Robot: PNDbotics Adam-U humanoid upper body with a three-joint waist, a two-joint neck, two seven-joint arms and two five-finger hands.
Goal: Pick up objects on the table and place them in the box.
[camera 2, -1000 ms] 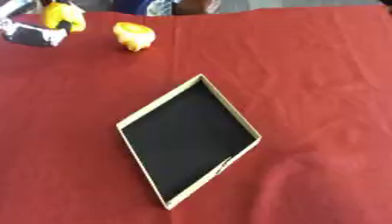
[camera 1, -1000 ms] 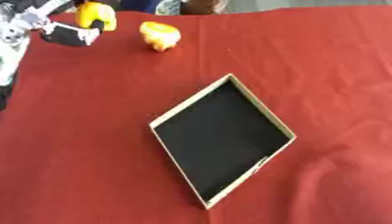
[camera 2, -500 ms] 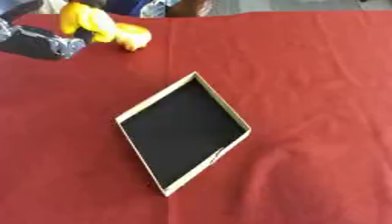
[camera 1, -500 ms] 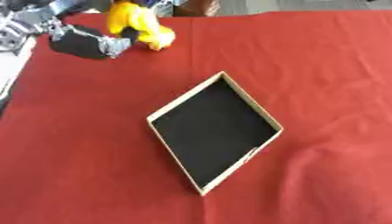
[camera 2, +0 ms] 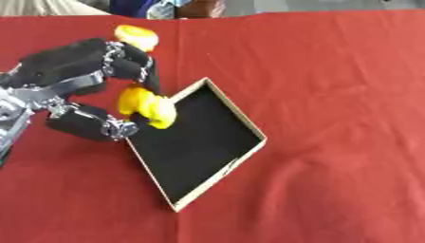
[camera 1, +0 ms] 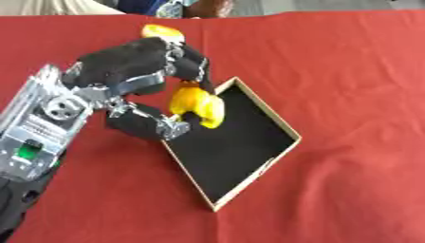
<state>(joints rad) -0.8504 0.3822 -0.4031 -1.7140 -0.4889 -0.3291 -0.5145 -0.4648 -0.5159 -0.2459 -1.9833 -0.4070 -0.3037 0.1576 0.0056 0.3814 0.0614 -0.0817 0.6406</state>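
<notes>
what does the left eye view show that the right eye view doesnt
Only the left eye view shows the silver forearm behind the left hand running down to the lower left corner. Only the right eye view shows more red cloth right of the box. Both show the hand curled round a yellow object over the box's left edge, and another yellow object beyond.

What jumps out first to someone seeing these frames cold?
The robot's big black left hand, coming in from the left, curled round a yellow object at the far-left edge of the box. The shallow black-lined box sits mid-cloth on the red tablecloth; another yellow object lies beyond the hand.
</notes>
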